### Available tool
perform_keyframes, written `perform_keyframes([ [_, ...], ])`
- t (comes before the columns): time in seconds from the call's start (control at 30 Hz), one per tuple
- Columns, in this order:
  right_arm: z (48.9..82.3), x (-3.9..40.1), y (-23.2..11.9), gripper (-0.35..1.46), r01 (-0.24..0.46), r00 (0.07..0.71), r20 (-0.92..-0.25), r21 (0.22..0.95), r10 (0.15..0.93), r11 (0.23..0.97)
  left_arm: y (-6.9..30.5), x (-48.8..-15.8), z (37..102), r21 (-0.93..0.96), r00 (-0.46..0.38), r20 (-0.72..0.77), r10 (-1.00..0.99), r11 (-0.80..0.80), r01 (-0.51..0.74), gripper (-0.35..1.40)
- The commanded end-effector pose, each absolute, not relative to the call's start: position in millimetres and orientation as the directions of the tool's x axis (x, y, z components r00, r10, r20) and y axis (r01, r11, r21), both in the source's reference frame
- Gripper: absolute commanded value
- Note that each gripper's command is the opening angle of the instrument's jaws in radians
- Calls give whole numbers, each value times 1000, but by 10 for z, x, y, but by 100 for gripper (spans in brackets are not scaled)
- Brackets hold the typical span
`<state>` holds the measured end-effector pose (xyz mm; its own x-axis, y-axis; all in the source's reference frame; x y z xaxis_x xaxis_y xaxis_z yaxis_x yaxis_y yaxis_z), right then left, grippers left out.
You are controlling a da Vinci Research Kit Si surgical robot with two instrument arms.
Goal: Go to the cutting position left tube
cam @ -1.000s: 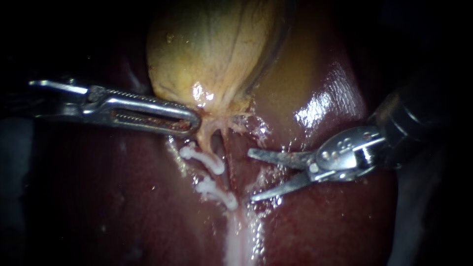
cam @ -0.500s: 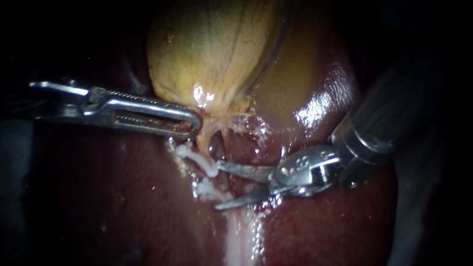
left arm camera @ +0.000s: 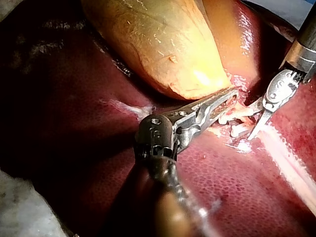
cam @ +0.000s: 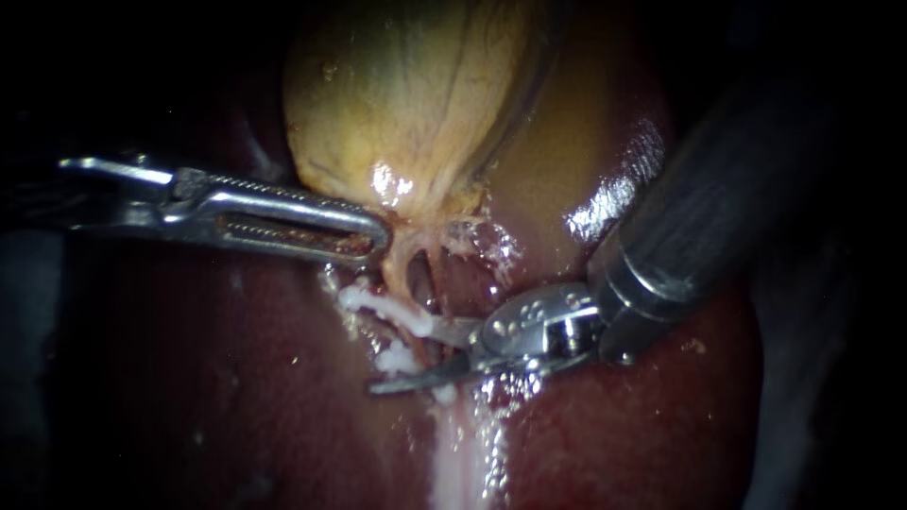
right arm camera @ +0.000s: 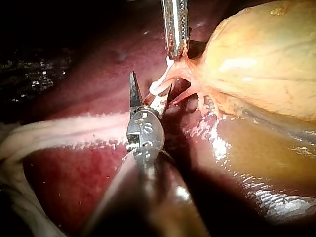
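Pale, wet left tube (cam: 397,274) runs below the gallbladder (cam: 406,104), with my right instrument (cam: 406,356) reaching it, jaws spread, at the white clips (cam: 378,304). Left wrist view: my left instrument (left arm camera: 229,97) pinches the gallbladder's neck. Right wrist view: the tube looks soft, slippery, fragile; meet it between clips.

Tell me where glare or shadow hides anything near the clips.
Endoscope view: clips well lit, glare spots only on the wet liver and gallbladder, edges black. Left wrist view: clips lit, deep shadow under the left instrument. Right wrist view: the right instrument has dark shadow beside its shaft.
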<state>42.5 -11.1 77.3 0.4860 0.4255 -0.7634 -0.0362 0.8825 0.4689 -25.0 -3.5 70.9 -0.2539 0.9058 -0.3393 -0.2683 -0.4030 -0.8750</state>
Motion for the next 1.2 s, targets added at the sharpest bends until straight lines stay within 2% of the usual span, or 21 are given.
perform_keyframes([
  [0.03, 774, 427, -110, 143, -42, 478, -762, 477, 437, 878, -36, -250, 710, -875, -254, -339, 906, -403, -269, -35],
  [0.3, 777, 442, -106, 143, -63, 428, -757, 519, 493, 852, -37, -251, 709, -875, -254, -339, 906, -403, -269, -35],
  [0.53, 780, 451, -108, 143, -70, 414, -744, 548, 524, 834, -37, -251, 709, -875, -254, -339, 906, -403, -269, -35],
  [1.2, 791, 463, -113, 143, -66, 406, -746, 552, 528, 831, -37, -252, 708, -875, -254, -339, 906, -403, -269, -35],
])
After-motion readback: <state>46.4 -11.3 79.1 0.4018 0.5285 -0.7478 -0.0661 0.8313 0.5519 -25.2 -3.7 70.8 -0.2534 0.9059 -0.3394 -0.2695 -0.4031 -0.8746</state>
